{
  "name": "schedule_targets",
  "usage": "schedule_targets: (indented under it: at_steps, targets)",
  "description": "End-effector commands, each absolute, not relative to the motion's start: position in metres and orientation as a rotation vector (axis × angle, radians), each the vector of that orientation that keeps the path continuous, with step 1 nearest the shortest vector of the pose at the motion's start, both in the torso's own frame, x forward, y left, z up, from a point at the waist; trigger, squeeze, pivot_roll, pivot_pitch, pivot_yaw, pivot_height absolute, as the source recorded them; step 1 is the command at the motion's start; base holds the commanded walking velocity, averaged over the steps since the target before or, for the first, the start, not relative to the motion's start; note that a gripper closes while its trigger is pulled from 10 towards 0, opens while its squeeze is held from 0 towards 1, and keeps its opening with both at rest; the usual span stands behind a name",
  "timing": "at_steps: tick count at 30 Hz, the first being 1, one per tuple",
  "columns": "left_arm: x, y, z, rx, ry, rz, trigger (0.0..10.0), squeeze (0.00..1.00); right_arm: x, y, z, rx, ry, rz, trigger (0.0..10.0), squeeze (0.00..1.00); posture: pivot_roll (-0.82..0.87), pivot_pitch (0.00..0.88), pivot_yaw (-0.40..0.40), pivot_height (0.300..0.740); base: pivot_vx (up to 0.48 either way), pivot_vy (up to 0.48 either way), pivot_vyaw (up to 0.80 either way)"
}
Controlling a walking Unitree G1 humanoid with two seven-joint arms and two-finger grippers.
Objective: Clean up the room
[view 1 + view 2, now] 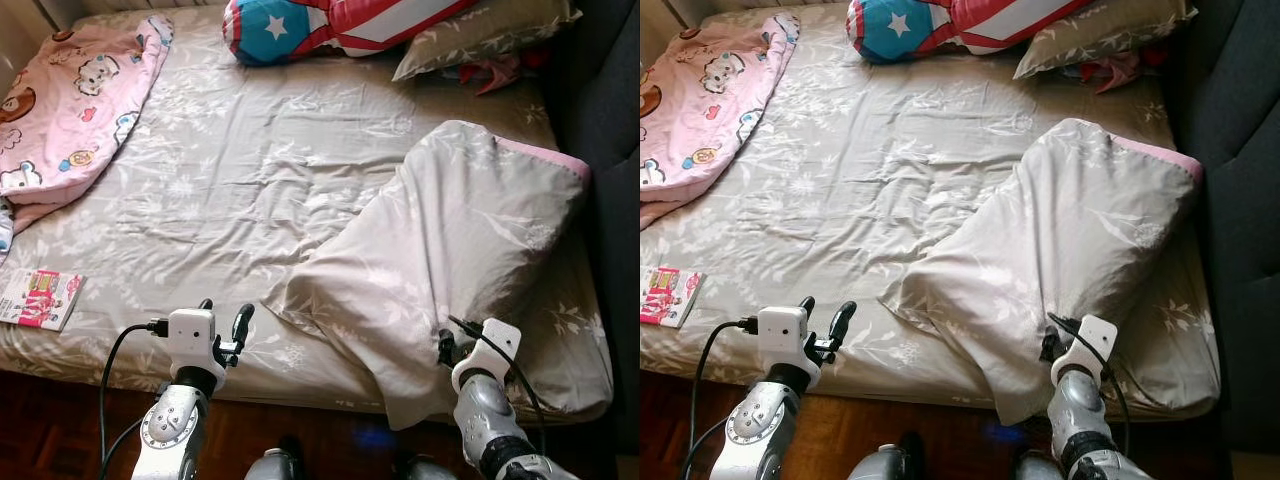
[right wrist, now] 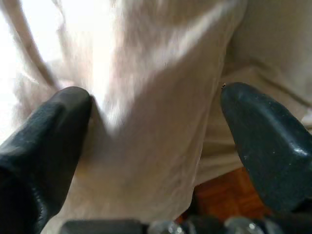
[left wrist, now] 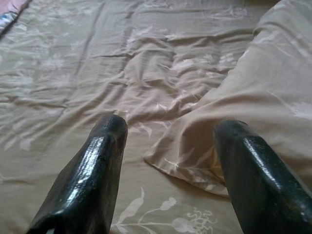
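While both grippers, left gripper (image 1: 224, 322) and right gripper (image 2: 156, 126), hang open, a crumpled blanket (image 1: 450, 250) lies on the bed (image 1: 230, 180) above a wood floor (image 1: 40, 420)

Silver arms, white wrist blocks, black cables, glossy black claw fingers (image 3: 92, 175).

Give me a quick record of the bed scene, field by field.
bed: sheet wrinkled
duvet: grey duvet bunched on the robot's right side, a corner hanging over the near edge
left claw: open, above the near edge, holding nothing
right claw: open, duvet fabric between its fingers
blanket: pink blanket at far left
pillows: star pillow, grey pillow at the head
book: near left edge
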State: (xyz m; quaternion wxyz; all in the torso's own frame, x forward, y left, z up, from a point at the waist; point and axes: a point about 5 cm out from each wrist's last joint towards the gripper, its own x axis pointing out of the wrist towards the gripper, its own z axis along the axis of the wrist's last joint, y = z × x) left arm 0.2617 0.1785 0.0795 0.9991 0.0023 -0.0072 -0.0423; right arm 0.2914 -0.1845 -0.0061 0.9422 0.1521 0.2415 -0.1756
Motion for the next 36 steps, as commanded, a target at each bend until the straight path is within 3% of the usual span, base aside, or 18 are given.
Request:
schedule_targets:
  at_steps: [1,14,21,36]
  targets:
    - [0.259,0.182,0.076,0.004,0.009,-0.073,10.0,0.0,0.276,-0.176,-0.024,0.346,0.594,-0.339,10.0,0.0,0.06,0.314,0.122,0.74,0.0,0.0,0.0]
    - [0.258,0.178,0.082,0.018,-0.007,-0.093,10.0,0.0,0.273,-0.139,-0.03,0.417,0.669,-0.06,10.0,0.0,0.07,0.319,0.122,0.74,0.0,0.0,0.0]
    - [0.255,0.18,0.085,0.032,-0.006,-0.101,10.0,0.0,0.267,-0.147,-0.035,0.341,0.697,-0.109,10.0,0.0,0.09,0.333,0.133,0.74,0.0,0.0,0.0]
    - [0.24,0.188,0.102,0.085,-0.02,-0.122,10.0,0.0,0.283,-0.139,-0.021,0.396,0.622,-0.104,10.0,0.0,0.15,0.38,0.169,0.74,0.0,0.0,0.0]
